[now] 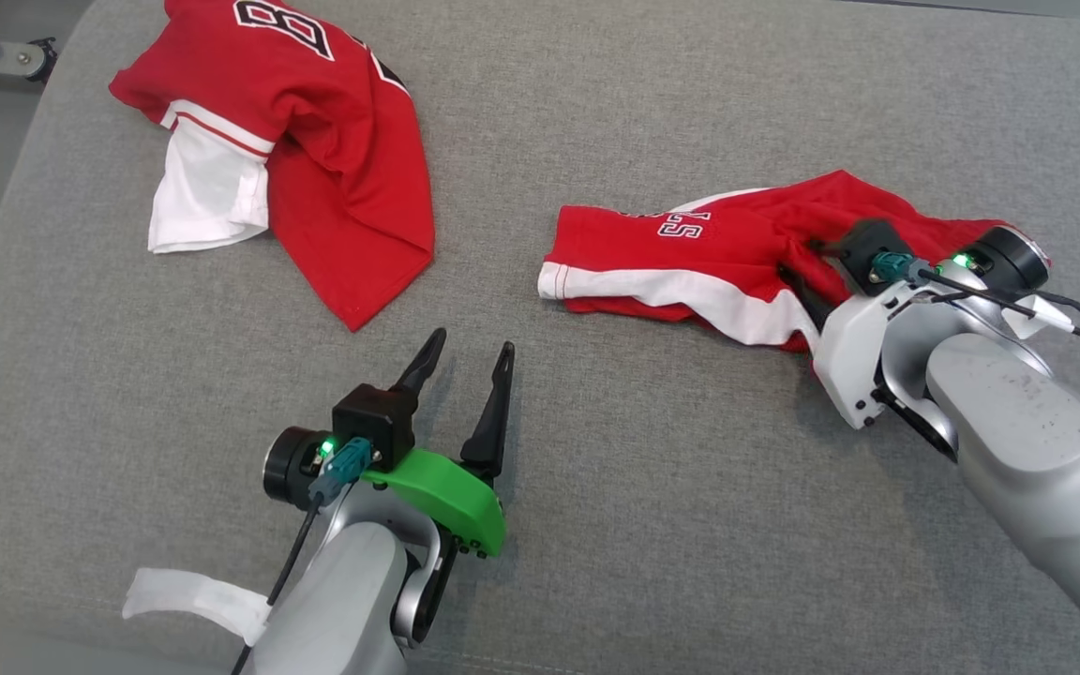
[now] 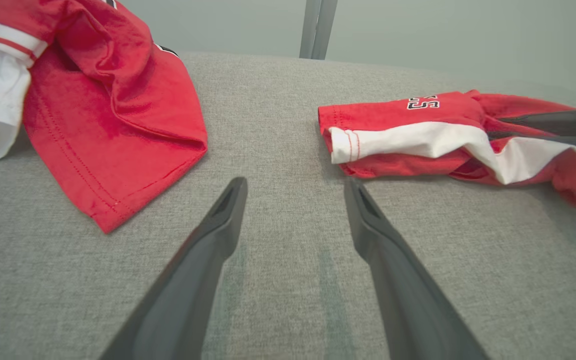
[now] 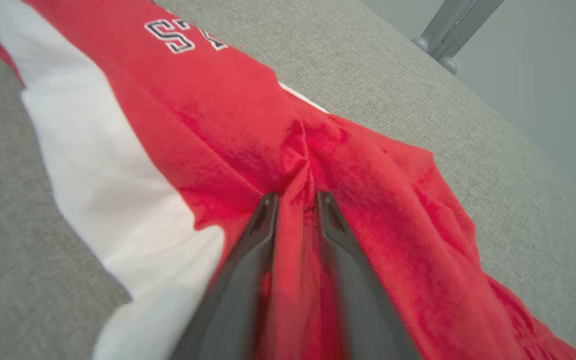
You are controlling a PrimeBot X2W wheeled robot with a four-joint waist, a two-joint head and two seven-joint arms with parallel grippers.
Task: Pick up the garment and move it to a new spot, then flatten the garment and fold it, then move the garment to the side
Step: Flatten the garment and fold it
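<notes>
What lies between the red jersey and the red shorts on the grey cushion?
Nothing: in the head view the stretch of grey cushion between the red jersey and the red shorts is bare.

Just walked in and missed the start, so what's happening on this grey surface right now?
The right gripper is pinching a raised fold of the crumpled red garment with the white stripe, which lies on the grey surface, not yet lifted. The left gripper hangs open over the surface nearby, holding nothing. A second piece, a red jersey, lies bunched at the far left, untouched.
</notes>
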